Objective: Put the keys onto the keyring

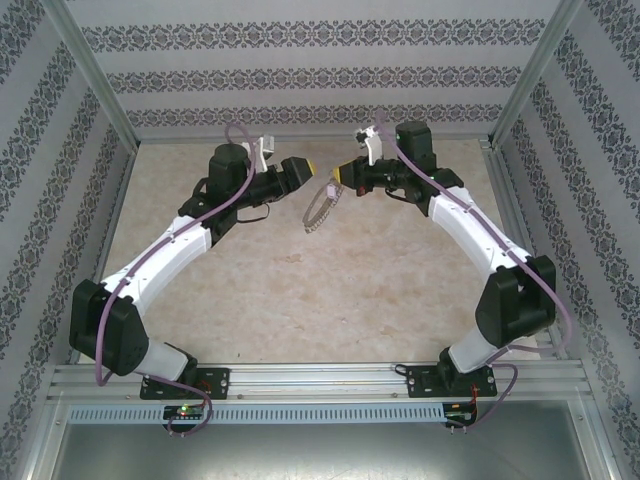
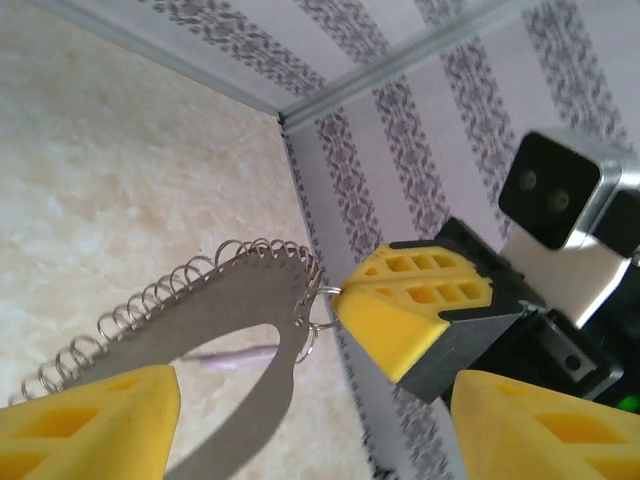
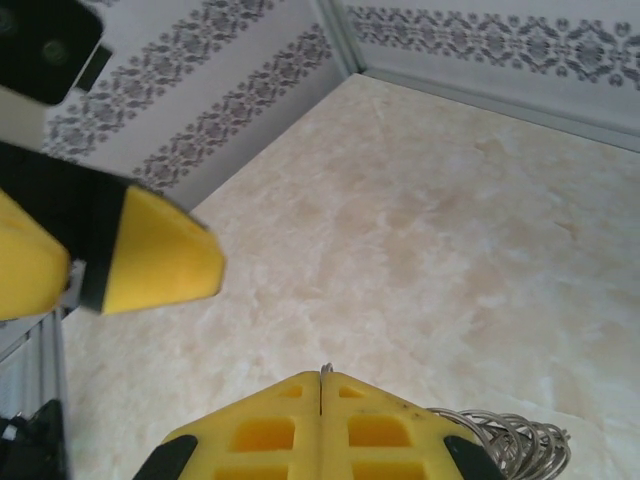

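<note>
The right gripper [image 3: 320, 405] is squeezed fully closed. The keyring [image 2: 240, 295] is pinched by its edge and held up in the air above the table [image 1: 300, 300]. The left gripper [image 2: 310, 410] is spread wide and nothing is held in it. The hoop is seen just in front of its fingers. A small pale lilac key [image 2: 235, 360] is seen, blurred, through the hoop. Bare table is seen all around, and the walls are well away.
</note>
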### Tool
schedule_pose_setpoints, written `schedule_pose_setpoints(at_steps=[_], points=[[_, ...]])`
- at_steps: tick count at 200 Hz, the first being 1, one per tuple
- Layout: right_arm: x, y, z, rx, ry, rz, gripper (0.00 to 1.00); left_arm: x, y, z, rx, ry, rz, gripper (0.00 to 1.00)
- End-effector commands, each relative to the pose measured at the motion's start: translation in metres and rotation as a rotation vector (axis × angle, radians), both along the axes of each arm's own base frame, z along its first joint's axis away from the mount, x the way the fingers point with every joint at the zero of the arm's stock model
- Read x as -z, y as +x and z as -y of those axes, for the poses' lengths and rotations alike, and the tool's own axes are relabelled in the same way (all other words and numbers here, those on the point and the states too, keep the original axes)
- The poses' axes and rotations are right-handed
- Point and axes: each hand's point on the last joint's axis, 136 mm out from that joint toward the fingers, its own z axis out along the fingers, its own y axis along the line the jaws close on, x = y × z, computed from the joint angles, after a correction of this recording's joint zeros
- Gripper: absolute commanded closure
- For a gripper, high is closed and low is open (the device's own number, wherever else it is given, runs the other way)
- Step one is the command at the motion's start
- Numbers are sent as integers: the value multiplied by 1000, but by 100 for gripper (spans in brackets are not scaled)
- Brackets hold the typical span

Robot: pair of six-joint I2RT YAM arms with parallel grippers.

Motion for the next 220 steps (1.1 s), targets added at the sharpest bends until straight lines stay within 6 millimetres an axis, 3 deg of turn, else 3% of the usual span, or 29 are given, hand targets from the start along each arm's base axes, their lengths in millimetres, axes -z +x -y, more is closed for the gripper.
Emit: schedule_pose_setpoints(at_steps=[1,51,98,164,220], points=[[-17,22,-1,80,40,69,100,-19,10,-16,-153,-196,-88,26],[-20,41,-3,116,47,77,100,17,20,-26,-295,-359,-311,25],[-23,46,-9,116,70,80,100,49,31,-21,-366,-463,-450,21],[-26,37,-22,80,90,90,100,58,55,-15,-411,-579,-454,20],[-22,40,-19,103,77,94,100,66,49,-4,-395,-567,-484,20]])
